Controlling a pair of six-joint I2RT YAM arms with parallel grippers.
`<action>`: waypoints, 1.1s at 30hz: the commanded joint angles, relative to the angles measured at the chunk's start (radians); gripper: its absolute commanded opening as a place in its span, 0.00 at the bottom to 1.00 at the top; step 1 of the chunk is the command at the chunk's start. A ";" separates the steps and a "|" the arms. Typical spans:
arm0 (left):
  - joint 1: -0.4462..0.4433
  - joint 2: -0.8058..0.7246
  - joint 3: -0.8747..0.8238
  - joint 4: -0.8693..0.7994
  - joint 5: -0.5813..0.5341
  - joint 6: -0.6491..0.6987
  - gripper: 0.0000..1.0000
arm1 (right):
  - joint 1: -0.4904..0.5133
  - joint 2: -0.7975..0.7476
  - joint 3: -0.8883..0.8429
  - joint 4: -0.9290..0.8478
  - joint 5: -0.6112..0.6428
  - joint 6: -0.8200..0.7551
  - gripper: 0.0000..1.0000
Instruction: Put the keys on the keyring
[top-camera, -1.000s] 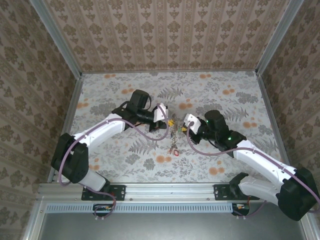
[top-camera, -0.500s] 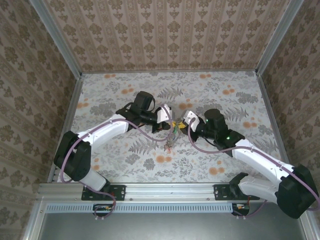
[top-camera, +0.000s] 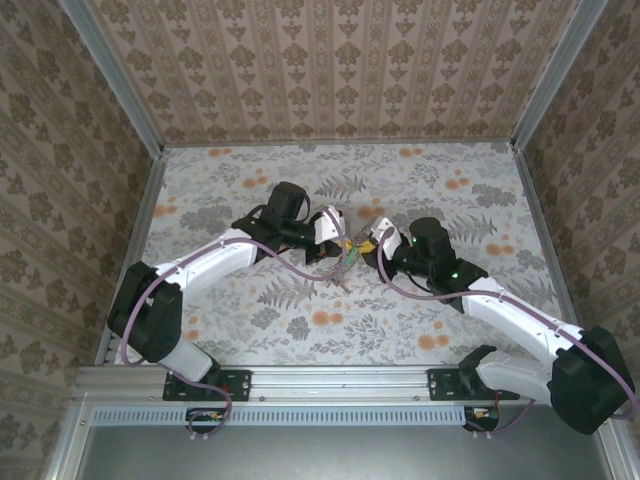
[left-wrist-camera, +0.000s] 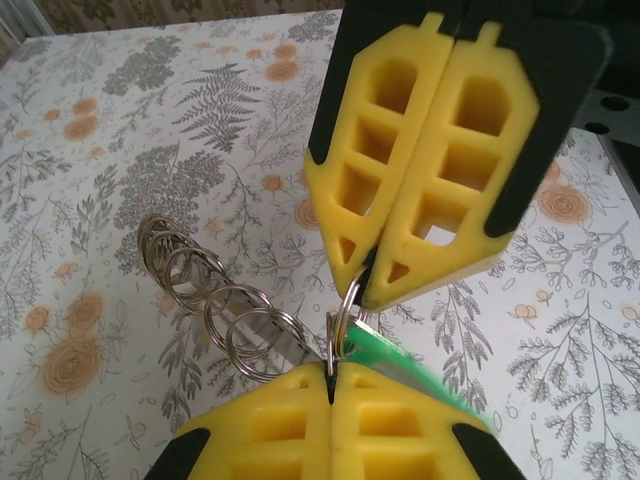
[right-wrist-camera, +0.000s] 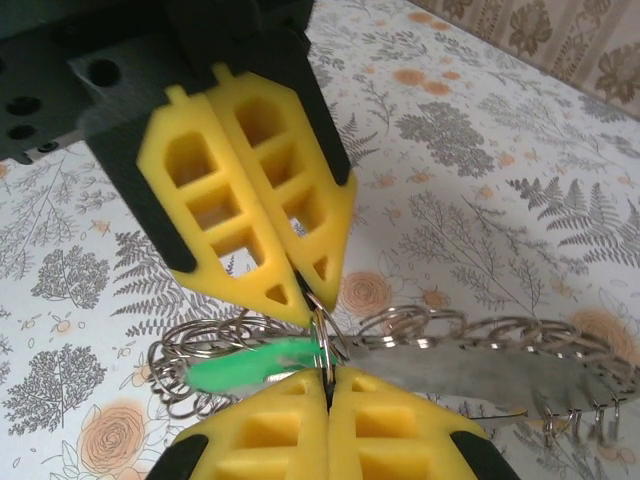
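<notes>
Left gripper (left-wrist-camera: 330, 382) and right gripper (left-wrist-camera: 366, 288) pinch a ring (left-wrist-camera: 341, 318), half-hiding the green key (left-wrist-camera: 398, 360).

green key (right-wrist-camera: 250, 365) was partly hidden behind the right gripper (right-wrist-camera: 328, 380); chain of rings (right-wrist-camera: 500, 340) was blurred and cut off at right edge.

Both arms reach out from their bases at the near side and bend inward, meeting almost nose to nose mid-scene. The left arm (top-camera: 215, 255) stretches far and rightward, and the left gripper (top-camera: 340, 245) points right. The right arm (top-camera: 510, 315) angles far and leftward, with the right gripper (top-camera: 368, 246) pointing left. Up close, the yellow fingers (left-wrist-camera: 440, 170) of each gripper are pressed flat together along a thin seam. The two tips sit just apart, though I can't quite tell whether they brush each other.
</notes>
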 joint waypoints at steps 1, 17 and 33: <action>-0.011 -0.038 -0.007 0.055 0.040 -0.001 0.00 | -0.023 0.004 -0.014 0.021 -0.023 0.059 0.00; 0.000 -0.035 -0.033 0.174 0.134 -0.078 0.00 | -0.086 0.006 -0.055 0.042 -0.160 0.082 0.34; 0.008 0.010 -0.020 0.213 0.277 -0.141 0.00 | -0.087 -0.188 0.009 -0.211 -0.061 -0.327 0.37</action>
